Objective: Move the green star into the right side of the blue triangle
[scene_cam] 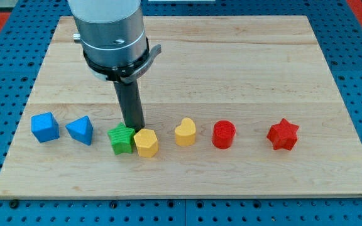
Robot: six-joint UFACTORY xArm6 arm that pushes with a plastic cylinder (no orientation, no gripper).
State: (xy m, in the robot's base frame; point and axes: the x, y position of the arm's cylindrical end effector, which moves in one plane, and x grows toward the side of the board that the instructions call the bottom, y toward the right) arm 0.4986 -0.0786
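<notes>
The green star lies near the board's lower left, with the blue triangle a short gap to its left. My tip stands just above the green star's upper right edge, touching or nearly touching it, and just above the yellow hexagon. The yellow hexagon touches the green star's right side.
A blue cube lies left of the blue triangle. To the right in a row lie a yellow heart, a red cylinder and a red star. The wooden board rests on a blue pegboard.
</notes>
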